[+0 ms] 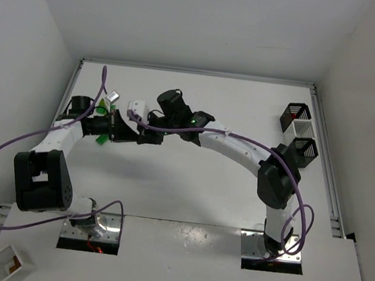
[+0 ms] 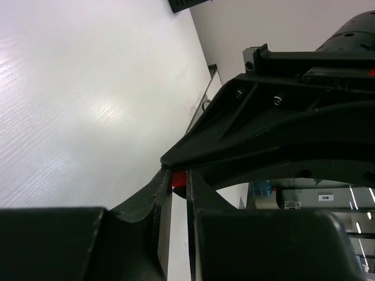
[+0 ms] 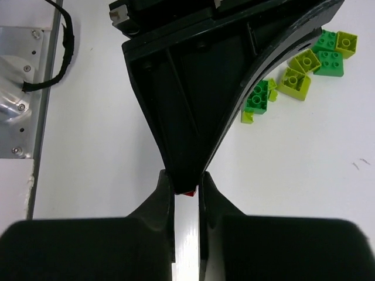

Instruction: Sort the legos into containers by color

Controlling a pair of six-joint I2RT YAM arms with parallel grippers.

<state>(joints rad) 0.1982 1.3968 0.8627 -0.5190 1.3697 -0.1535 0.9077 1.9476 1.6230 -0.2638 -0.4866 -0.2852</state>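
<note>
A red lego is at the tips of my left gripper, which is opening. My right gripper meets it tip to tip, shut on the same red lego and straddling the left fingertips. From above, the left gripper and right gripper join over the left-middle of the table. Several green and lime legos lie loose beside the left gripper, partly hidden in the top view. Black slatted containers stand at the far right; the upper one holds something red.
A white slatted bin sits between the two black ones. A white box with a brown inside lies off the table at the near left. Metal rails edge the table. Purple cables loop off both arms.
</note>
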